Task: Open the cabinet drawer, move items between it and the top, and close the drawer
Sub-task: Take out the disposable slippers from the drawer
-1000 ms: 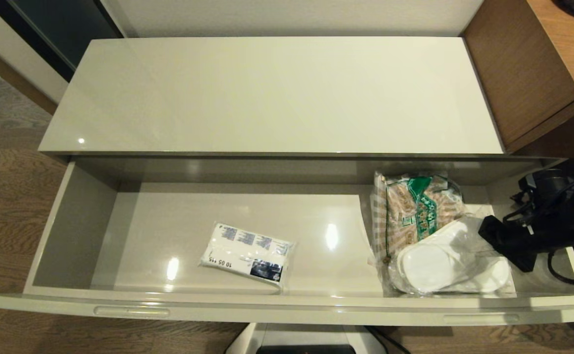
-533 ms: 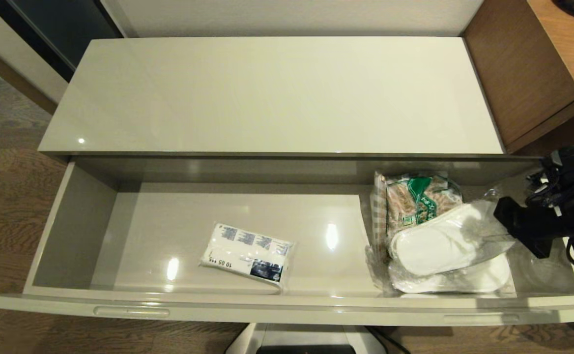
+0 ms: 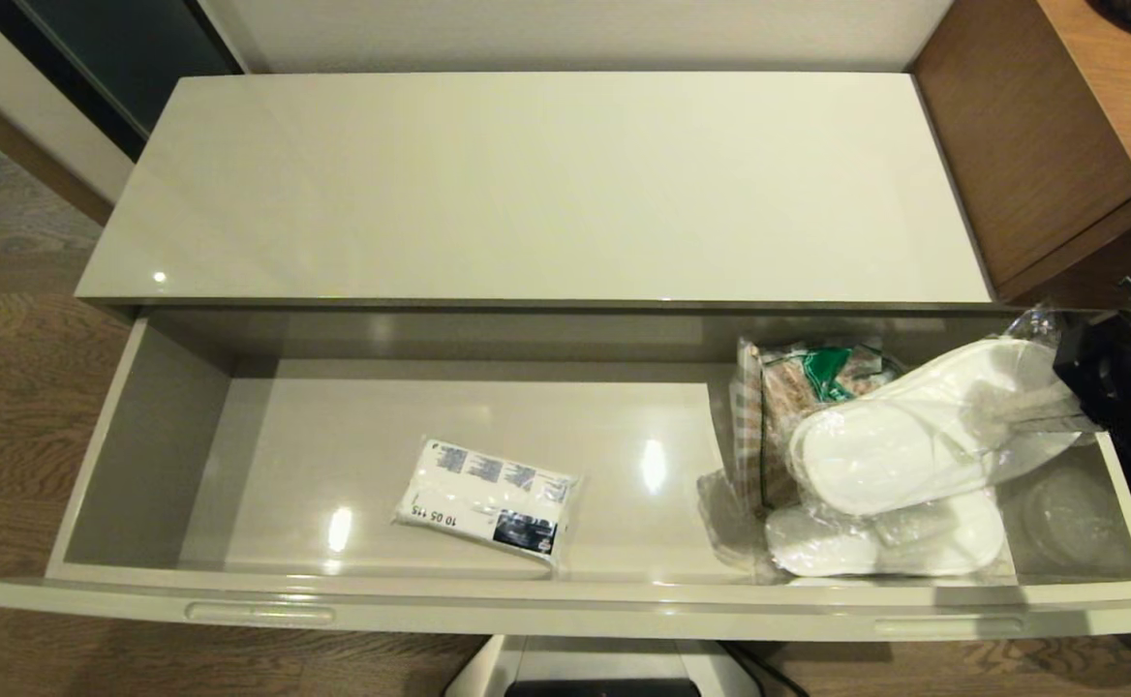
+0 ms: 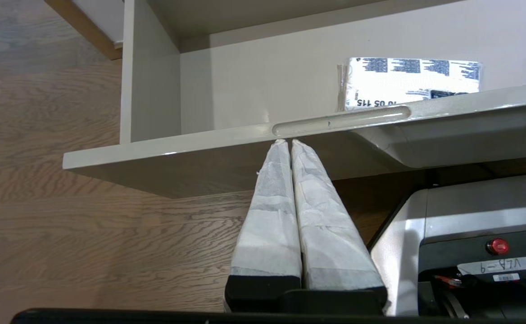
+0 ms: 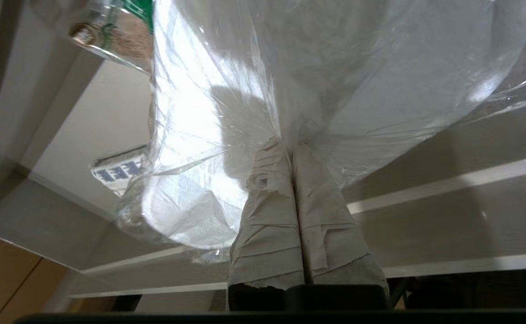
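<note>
R gripper [image 5: 290, 146] at right edge of head frame, fingers pinched tight on plastic wrap of slippers [image 3: 900, 440], held tilted above drawer [image 3: 546, 605] right end, over snack bag [image 3: 798, 387]; second slipper pack [image 3: 880, 542] lies below; tissue pack [image 3: 488, 499] lower centre on drawer floor; L gripper [image 4: 290, 143] closed, empty, under drawer front; top [image 3: 527, 184] upper centre
</note>
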Controlling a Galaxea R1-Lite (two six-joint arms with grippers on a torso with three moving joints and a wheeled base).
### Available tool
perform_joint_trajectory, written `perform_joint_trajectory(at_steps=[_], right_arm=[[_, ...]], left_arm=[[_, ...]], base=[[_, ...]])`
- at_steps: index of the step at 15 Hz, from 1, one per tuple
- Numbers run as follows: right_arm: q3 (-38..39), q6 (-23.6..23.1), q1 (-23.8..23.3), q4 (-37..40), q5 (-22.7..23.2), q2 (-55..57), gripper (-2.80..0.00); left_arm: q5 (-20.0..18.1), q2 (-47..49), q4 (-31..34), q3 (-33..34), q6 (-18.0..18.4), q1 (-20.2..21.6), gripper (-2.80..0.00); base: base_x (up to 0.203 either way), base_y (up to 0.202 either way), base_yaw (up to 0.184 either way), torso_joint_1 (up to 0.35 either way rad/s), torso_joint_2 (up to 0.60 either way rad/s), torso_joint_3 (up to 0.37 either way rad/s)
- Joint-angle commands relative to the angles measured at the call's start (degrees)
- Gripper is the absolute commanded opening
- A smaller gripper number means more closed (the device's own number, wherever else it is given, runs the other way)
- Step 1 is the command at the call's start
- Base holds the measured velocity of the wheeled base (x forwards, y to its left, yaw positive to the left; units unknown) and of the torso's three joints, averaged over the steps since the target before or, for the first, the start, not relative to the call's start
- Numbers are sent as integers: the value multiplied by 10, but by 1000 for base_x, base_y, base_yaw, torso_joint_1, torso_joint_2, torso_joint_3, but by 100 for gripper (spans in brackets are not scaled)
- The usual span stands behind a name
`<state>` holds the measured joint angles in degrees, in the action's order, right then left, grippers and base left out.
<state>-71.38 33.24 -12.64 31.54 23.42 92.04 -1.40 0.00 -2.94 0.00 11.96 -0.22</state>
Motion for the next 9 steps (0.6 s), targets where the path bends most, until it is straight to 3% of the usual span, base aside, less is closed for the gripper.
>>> perform_joint_trajectory(at_steps=[1,4,9], right_arm=[[-32,2,0,46,1,-39,-280],[-139,2,1,171,1,-107,-280],[-228,1,2,230,1,-134,-280]], left_arm=[[0,1,0,0,1,0,-280],[0,1,0,0,1,0,-280],[0,1,0,0,1,0,-280]], base=[[0,0,0,0,0,0],[0,0,0,0,0,0],[0,0,0,0,0,0]])
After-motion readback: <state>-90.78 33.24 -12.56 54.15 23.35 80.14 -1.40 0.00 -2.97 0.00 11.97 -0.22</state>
